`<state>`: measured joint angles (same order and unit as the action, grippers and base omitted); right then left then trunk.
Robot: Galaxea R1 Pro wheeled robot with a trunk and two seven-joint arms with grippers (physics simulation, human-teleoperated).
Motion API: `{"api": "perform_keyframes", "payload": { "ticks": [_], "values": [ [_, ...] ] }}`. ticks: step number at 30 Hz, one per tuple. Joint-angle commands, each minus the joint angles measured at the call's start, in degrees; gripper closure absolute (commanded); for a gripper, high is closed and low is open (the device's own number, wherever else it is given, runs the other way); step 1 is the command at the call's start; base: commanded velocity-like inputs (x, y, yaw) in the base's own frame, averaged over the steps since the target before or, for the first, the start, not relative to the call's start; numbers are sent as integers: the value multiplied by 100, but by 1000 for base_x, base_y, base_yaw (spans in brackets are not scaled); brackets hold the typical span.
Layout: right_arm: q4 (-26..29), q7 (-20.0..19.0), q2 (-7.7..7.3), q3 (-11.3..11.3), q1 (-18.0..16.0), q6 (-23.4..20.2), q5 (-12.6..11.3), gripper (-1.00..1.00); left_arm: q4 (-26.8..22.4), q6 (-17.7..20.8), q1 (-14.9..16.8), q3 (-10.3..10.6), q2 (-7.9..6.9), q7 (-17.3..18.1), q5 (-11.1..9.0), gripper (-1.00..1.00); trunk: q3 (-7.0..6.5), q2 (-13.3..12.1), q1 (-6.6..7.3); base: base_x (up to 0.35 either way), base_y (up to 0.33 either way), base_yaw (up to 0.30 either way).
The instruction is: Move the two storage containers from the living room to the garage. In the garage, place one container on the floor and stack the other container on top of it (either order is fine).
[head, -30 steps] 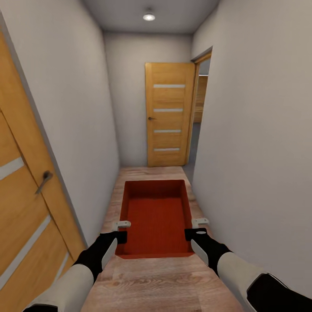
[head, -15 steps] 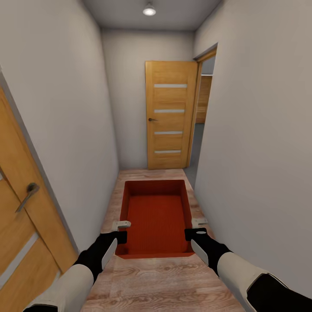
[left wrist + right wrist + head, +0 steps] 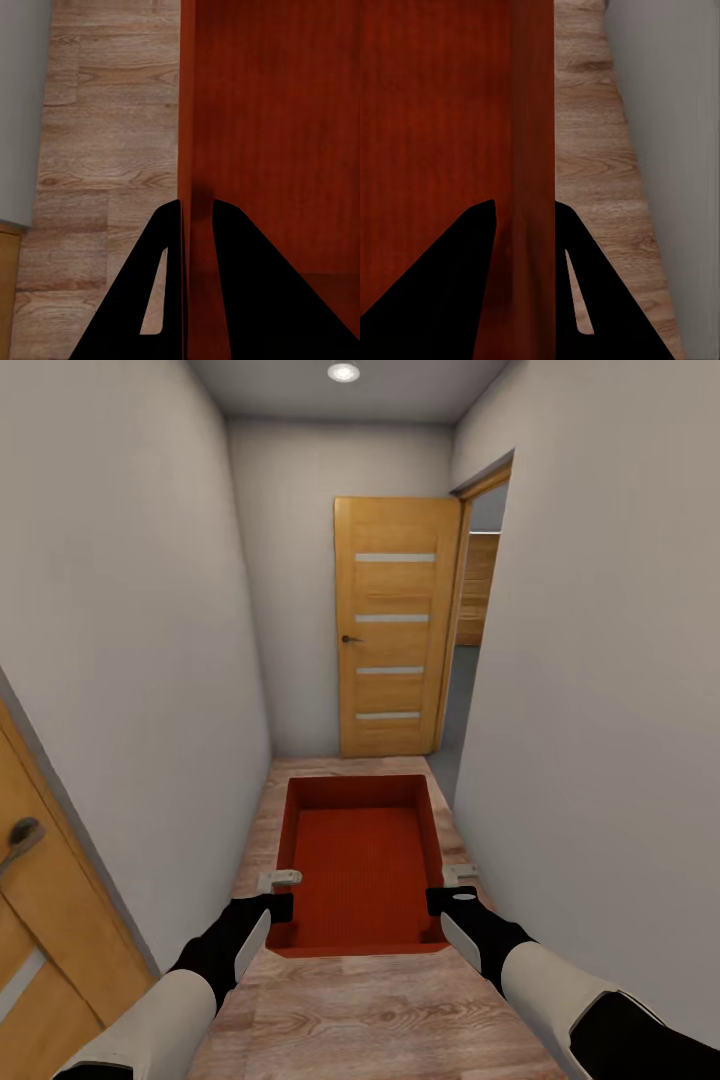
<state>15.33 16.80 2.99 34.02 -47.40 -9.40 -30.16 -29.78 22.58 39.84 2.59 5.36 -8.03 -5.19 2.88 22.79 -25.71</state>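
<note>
Storage container (image 3: 362, 865) empty, both grippers clamping walls

White forearm shells, black wrists; left end effector (image 3: 281, 892) with black fingers (image 3: 281, 879).

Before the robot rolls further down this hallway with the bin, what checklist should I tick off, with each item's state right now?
1. Left gripper clamped on the bin's left wall: ok; the left wrist view shows a finger on each side of the wall.
2. Right gripper clamped on the right wall: ok, same in the right wrist view.
3. Bin level and off the wood floor: looks ok, held between both arms.
4. Room between the bin and the hallway walls: ok, floor shows on both sides.
5. Door ahead blocking the way: cannot tell; an opening shows at its right.
6. Second bin stacked inside: no.
</note>
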Motion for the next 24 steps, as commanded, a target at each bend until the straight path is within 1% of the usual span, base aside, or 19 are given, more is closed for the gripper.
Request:
{"api": "perform_keyframes", "payload": {
  "ticks": [1, 24],
  "values": [
    [5, 69, -70, -1, -6, -44, 63, 100, -18, 45, 6, -22, -9, -67, 80, 100, 13, 13, -7, 323, 0, 0],
    [5, 69, -70, -1, -6, -44, 63, 100, -20, 45, 6, -22, -18, -67, 80, 100, 13, 13, -7, 323, 0, 0]
  ]
}}
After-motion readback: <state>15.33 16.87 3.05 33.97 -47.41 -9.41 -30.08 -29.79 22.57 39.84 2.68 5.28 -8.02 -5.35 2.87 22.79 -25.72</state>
